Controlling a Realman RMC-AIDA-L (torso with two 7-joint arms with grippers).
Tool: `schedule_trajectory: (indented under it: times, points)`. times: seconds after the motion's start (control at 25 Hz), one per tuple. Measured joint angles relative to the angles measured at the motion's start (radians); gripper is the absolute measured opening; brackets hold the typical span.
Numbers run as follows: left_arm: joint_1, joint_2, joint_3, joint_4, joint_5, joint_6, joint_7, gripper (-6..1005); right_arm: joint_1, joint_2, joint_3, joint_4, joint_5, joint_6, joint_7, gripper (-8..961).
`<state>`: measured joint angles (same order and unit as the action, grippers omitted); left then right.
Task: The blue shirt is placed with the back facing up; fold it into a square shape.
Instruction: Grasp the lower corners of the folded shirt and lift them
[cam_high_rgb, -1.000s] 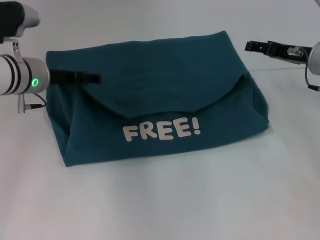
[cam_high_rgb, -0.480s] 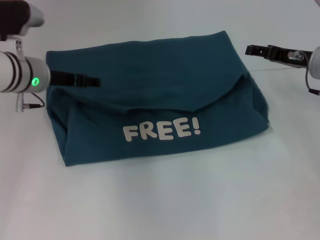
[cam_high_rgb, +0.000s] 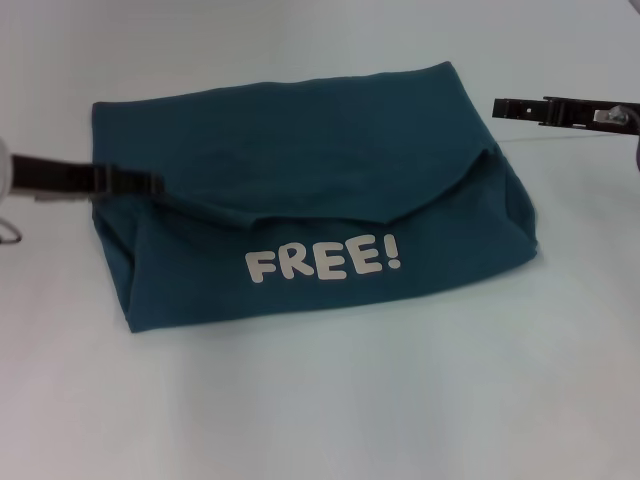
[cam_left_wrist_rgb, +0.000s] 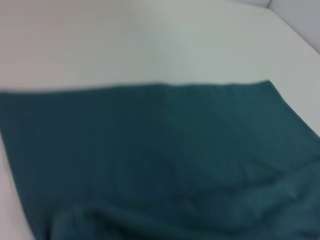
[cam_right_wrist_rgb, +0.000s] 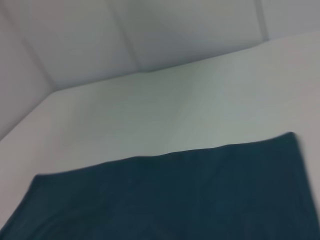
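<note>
The blue shirt (cam_high_rgb: 310, 215) lies folded into a broad, roughly rectangular bundle in the middle of the white table (cam_high_rgb: 330, 400), its near panel showing the white lettering FREE! (cam_high_rgb: 323, 262) and a curved flap lapping down over that panel from the far side. So the helper's plain cloth is in fact printed. The fold looks nearly done, though wider than a square. The left gripper (cam_high_rgb: 150, 183) reaches in low over the shirt's left edge; I cannot tell whether its fingers are spread or closed. Farther back, the right gripper (cam_high_rgb: 503, 106) hangs clear beyond the shirt's far right corner, its fingers likewise unreadable.
</note>
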<state>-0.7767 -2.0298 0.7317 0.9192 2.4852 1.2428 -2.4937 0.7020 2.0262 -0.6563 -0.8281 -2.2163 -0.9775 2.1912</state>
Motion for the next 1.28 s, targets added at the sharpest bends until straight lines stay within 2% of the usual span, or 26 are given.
schedule_trajectory:
  times: [0.04,0.2,0.24,0.4,0.56,0.72,1.28]
  points:
    - [0.018,0.000,-0.013,0.020,0.001,0.054,-0.020,924,-0.011,-0.001,-0.012,-0.032,0.000,-0.035,0.001,918]
    - [0.051,-0.004,-0.011,0.054,0.006,0.110,-0.047,923,-0.040,-0.006,-0.049,-0.120,-0.007,-0.134,0.026,918]
    - [0.075,-0.014,-0.006,0.069,0.035,0.136,-0.055,923,-0.045,-0.007,-0.053,-0.140,-0.013,-0.155,0.040,919]
    - [0.075,-0.016,0.007,0.031,0.104,0.125,-0.056,914,-0.052,-0.005,-0.055,-0.217,-0.070,-0.216,0.117,919]
    - [0.065,-0.022,0.042,-0.024,0.151,0.070,-0.056,905,-0.052,0.009,-0.055,-0.271,-0.093,-0.250,0.144,919]
    - [0.050,-0.032,0.087,-0.058,0.182,0.021,-0.069,896,-0.048,0.021,-0.061,-0.278,-0.094,-0.257,0.145,919]
    - [0.010,-0.038,0.104,-0.138,0.185,0.003,-0.080,864,-0.053,0.022,-0.066,-0.279,-0.095,-0.251,0.146,918]
